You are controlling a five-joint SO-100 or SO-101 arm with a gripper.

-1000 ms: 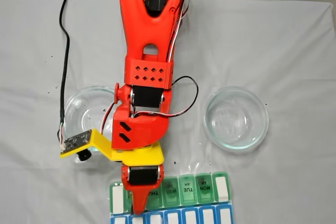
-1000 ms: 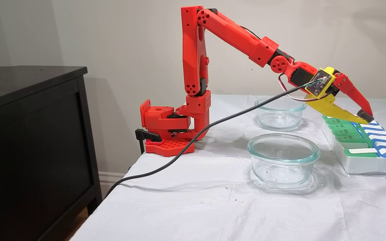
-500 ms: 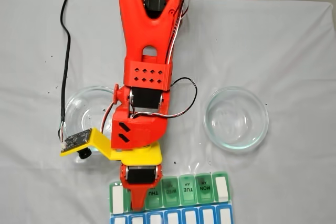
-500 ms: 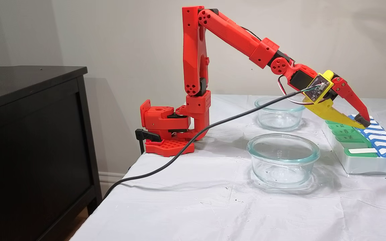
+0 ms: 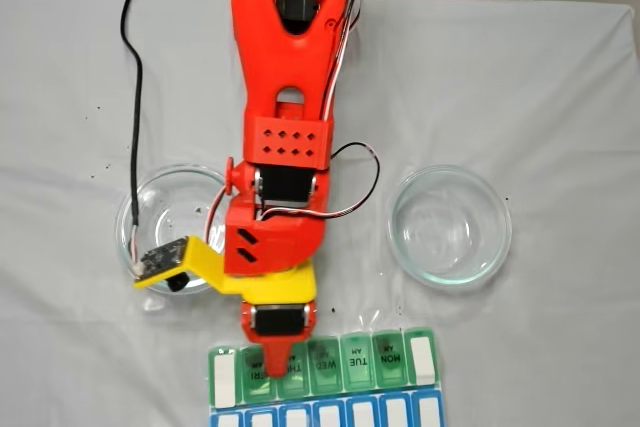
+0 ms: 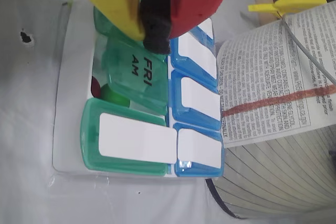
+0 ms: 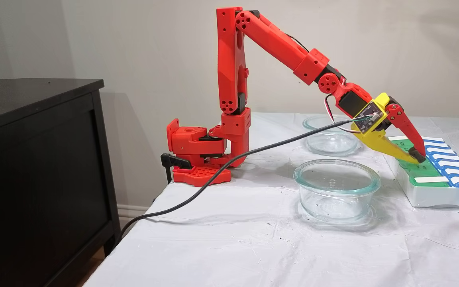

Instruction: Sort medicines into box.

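The box (image 5: pixel 356 358) lies at the table's bottom edge in a fixed view, with green day-labelled lids and a blue row. My gripper (image 5: pixel 276 367) is shut, its tip low over the green row near the left end. In the wrist view the yellow and red fingers meet on black pads (image 6: pixel 155 30) just above the tilted FRI AM lid (image 6: pixel 137 69). Under that raised lid lie two medicines, a red ball (image 6: pixel 95 84) and a green ball (image 6: pixel 116 96). From the side, the gripper (image 7: pixel 416 156) touches or nearly touches a green lid of the box (image 7: pixel 432 197).
Two clear glass dishes stand between the arm's base and the box: one (image 5: pixel 165 209) partly under the wrist camera, the other (image 5: pixel 450 225) to the right. A black cable (image 5: pixel 130 97) trails left. A paper-wrapped cylinder (image 6: pixel 278 103) stands beside the box. A black cabinet (image 7: pixel 34 159) flanks the table.
The gripper has pulled back from the green row's edge beside the blue row towards the green row's middle and dropped lower onto the lids. It stays shut.
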